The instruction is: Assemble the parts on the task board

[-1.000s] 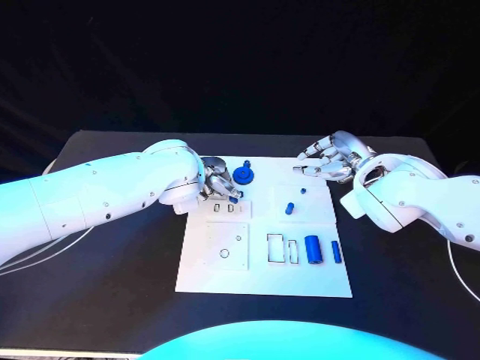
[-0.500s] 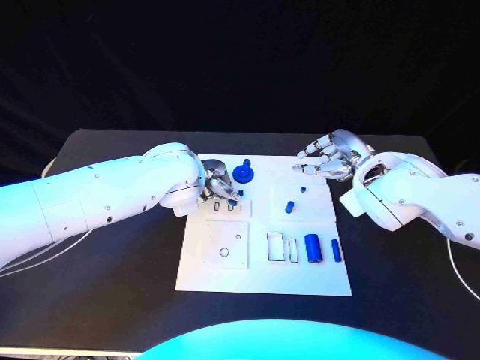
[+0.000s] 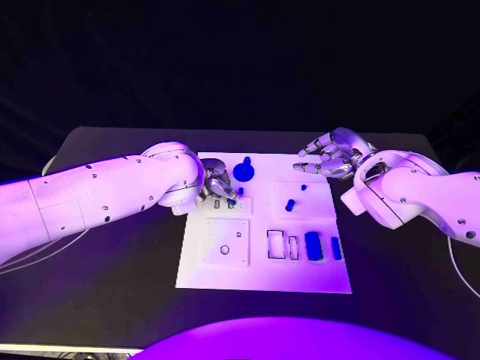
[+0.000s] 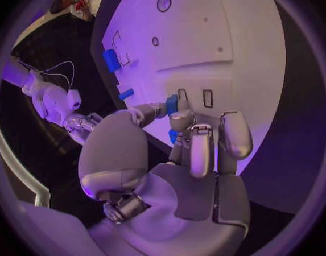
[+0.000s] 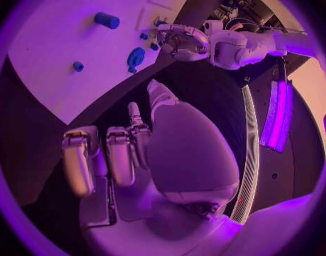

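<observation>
From the head view, the white task board (image 3: pixel 264 225) lies in the middle of the black worktop (image 3: pixel 110 262). The left robot hand (image 3: pixel 220 185) is over the board's far left part, fingers curled down, and it pinches a small blue part (image 3: pixel 232 201) at its fingertips. Just beside that hand, near the board's far edge, stands a round blue knob part (image 3: pixel 244 172). A little blue peg (image 3: pixel 290 204) lies tilted near the middle of the board, with a tiny blue dot part (image 3: pixel 303 187) just beyond it. Near the board's right edge stand a fat blue cylinder (image 3: pixel 313 245) and a thin blue bar (image 3: pixel 334 248), side by side next to some empty slots. The right robot hand (image 3: pixel 328 159) hovers at the board's far right corner. Its fingers are bent but apart, and it holds nothing.

From the left wrist view, the left robot hand (image 4: pixel 184 153) has its fingers curled down onto the board (image 4: pixel 234 45). A blue part (image 4: pixel 172 104) is pinched between the thumb tip and a finger, close to two small slots. The fat blue cylinder (image 4: pixel 111 60) sits farther off.

From the right wrist view, the right robot hand (image 5: pixel 134 153) is loose and empty over the dark worktop, just off the board's corner (image 5: pixel 56 57). On the board I can see the little blue peg, the knob part (image 5: pixel 136 58) and the left robot hand (image 5: pixel 180 40) beyond it.
</observation>
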